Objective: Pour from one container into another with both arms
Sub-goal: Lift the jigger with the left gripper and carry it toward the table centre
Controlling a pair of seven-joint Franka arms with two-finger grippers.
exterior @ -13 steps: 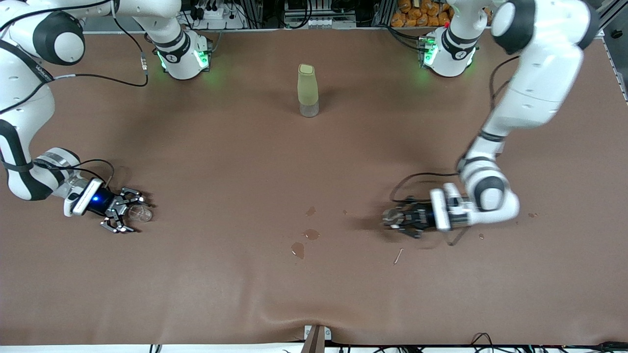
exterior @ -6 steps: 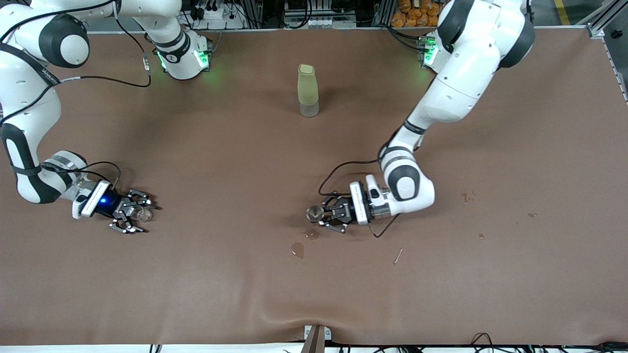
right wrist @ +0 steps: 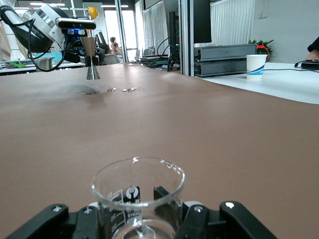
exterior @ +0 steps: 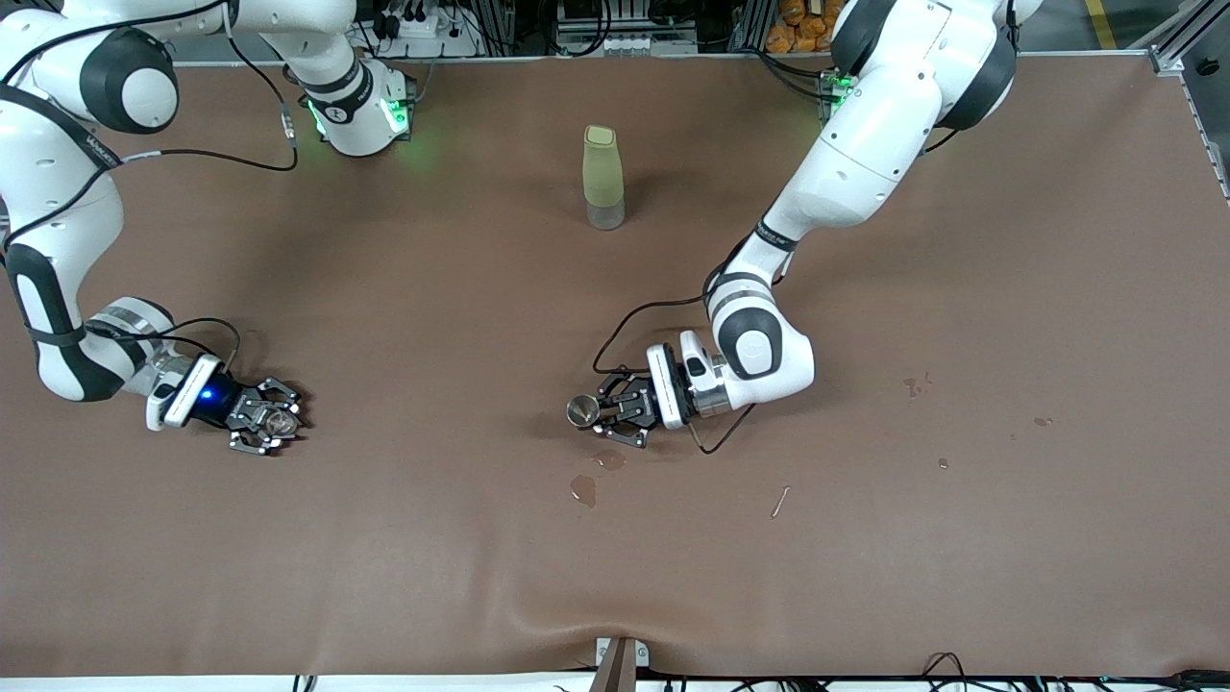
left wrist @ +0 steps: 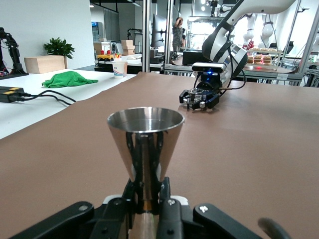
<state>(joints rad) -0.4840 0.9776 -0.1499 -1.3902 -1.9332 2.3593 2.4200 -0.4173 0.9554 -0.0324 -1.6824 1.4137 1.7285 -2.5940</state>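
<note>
Saw, in the front view, the left gripper (exterior: 601,411) at the middle of the frame, low over the brown table (exterior: 432,288), clamped on the small metal jigger (exterior: 579,411), which stood upright with its round rim facing up. Saw two wet patches (exterior: 583,490) just below it in the frame. Could not tell from above whether the jigger's foot touched the table. Found the right gripper (exterior: 277,420) in the lower half of the frame toward the right arm's end of the table, well apart from the other, closed around the tiny glass cup (exterior: 284,420). Noted a tall yellow-green bottle (exterior: 602,178) upright in the upper middle of the frame, untouched. Got from the left wrist view what the high camera hid: the black fingers (left wrist: 164,196) pinching the jigger (left wrist: 145,144) at its narrow waist, with the right gripper (left wrist: 200,98) farther off. Got from the right wrist view the cup (right wrist: 138,191) seated upright between that gripper's pads (right wrist: 167,199), its walls clear, and the jigger (right wrist: 90,57) far off, near the wet patches (right wrist: 130,89).
</note>
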